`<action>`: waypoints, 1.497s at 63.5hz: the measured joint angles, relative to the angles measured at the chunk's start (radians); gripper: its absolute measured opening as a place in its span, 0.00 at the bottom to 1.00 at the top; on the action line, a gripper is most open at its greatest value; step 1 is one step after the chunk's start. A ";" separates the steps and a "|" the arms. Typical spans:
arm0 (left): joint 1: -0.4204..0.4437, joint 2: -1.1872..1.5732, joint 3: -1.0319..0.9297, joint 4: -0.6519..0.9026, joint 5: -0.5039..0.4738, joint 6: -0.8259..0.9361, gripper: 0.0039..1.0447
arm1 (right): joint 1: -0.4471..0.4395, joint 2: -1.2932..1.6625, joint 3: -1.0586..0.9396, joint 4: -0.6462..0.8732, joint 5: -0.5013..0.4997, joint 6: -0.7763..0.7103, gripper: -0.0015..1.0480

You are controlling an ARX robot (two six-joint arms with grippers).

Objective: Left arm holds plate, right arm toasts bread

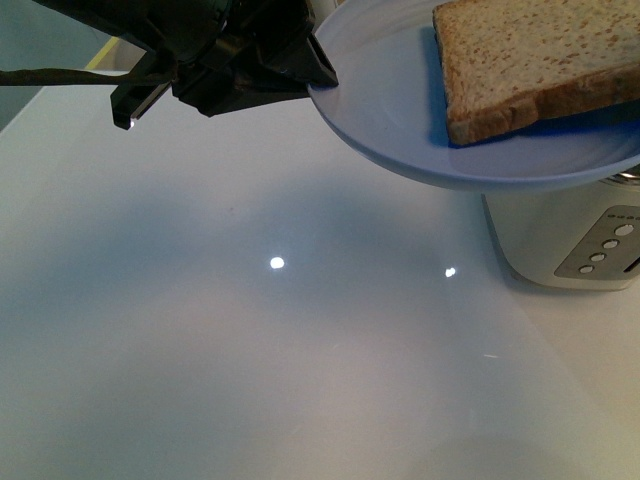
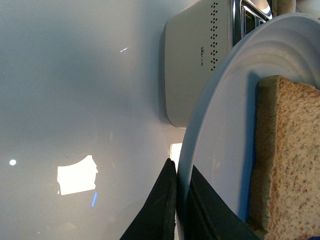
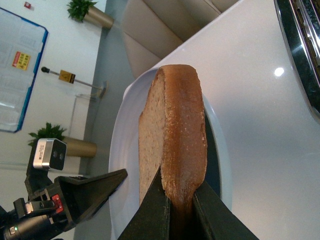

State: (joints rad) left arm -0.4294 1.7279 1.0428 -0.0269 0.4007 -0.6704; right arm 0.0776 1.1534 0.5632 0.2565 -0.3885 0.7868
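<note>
In the upper left of the front view, our left gripper (image 1: 320, 72) clamps the rim of the plate (image 1: 400, 120), which sits in the upper right above the toaster (image 1: 540, 240). The bread (image 1: 530, 60) lies on it, with our right gripper (image 3: 181, 210) pinching its crust edge. We judge the soft slice may tear or slip, or drag and tip the plate.

Front cam: we're looking down over the worktop (image 1: 300, 380), plate (image 1: 380, 95) close at upper right. Left wrist: we're sitting at the plate rim, facing the toaster (image 2: 190, 75). Right wrist: we're sighting edge-on along the bread (image 3: 180, 125). All three are sharing plate and bread.
</note>
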 joint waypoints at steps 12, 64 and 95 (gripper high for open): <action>-0.001 0.000 0.000 -0.001 0.000 0.000 0.03 | 0.010 -0.016 0.031 -0.019 0.000 -0.024 0.03; -0.015 0.000 -0.012 -0.001 -0.005 0.000 0.03 | -0.086 0.098 0.478 -0.190 0.404 -0.785 0.03; -0.034 0.000 -0.012 -0.001 -0.005 0.000 0.03 | -0.076 0.334 0.468 -0.163 0.430 -0.914 0.03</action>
State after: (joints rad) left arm -0.4633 1.7279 1.0309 -0.0277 0.3954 -0.6704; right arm 0.0017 1.4876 1.0313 0.0937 0.0418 -0.1272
